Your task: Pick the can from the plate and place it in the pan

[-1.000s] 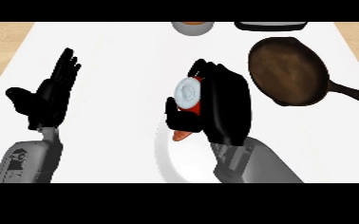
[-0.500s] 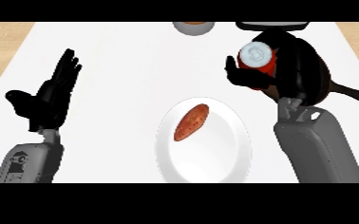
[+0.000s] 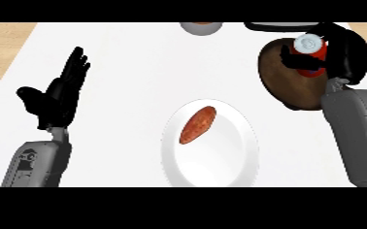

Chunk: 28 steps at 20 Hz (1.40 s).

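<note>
Now right robot hand (image 3: 342, 53) holds can (image 3: 310, 53) over pan (image 3: 287, 77).

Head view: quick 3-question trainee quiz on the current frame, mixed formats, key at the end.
1. True or false: the can is on the plate.
2. What lies on the plate? A) sweet potato B) spoon C) nothing
3. Which hand holds the can?

Key:
1. False; it is held over the pan.
2. A
3. The right hand, fingers curled round it; the left hand rests open at the left.
</note>
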Tool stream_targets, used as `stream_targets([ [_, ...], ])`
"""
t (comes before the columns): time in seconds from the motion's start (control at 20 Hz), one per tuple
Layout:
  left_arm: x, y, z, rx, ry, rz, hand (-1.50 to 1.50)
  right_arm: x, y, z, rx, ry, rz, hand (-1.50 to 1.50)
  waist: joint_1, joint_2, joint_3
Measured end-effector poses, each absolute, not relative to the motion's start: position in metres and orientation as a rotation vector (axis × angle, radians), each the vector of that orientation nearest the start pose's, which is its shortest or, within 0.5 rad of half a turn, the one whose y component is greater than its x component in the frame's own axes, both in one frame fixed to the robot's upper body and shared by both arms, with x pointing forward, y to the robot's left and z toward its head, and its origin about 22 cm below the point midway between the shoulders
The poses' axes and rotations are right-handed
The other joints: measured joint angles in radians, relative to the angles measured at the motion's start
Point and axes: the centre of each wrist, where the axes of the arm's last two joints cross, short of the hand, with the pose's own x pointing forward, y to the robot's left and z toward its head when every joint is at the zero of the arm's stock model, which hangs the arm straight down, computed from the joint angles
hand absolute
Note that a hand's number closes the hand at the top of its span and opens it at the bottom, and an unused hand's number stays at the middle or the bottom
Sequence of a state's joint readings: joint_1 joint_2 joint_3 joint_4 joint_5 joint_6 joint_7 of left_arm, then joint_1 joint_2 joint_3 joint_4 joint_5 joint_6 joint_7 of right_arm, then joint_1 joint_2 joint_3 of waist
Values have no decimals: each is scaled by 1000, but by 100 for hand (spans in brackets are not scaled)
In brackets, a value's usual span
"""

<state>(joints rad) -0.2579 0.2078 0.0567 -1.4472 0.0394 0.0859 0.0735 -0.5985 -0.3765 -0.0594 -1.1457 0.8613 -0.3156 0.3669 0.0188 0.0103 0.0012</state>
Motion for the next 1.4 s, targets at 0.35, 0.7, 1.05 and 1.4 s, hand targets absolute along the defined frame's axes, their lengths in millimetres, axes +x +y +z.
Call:
stream_targets([
  [0.35, 308, 268, 56, 171, -1634, -77, 0, 402, -340, 79, -1321, -1351, 395, 150, 21, 7, 1],
  [0.7, 305, 261, 55, 157, -1643, -87, 0, 399, -370, 54, -1124, -1298, 324, -150, 37, 14, 3],
  [1.05, 307, 258, 56, 157, -1650, -93, 0, 392, -380, 33, -880, -1284, 312, -150, 42, 16, 4],
  [1.4, 304, 266, 56, 171, -1639, -73, 0, 384, -384, 21, -843, -1483, 142, -150, 24, 8, 3],
])
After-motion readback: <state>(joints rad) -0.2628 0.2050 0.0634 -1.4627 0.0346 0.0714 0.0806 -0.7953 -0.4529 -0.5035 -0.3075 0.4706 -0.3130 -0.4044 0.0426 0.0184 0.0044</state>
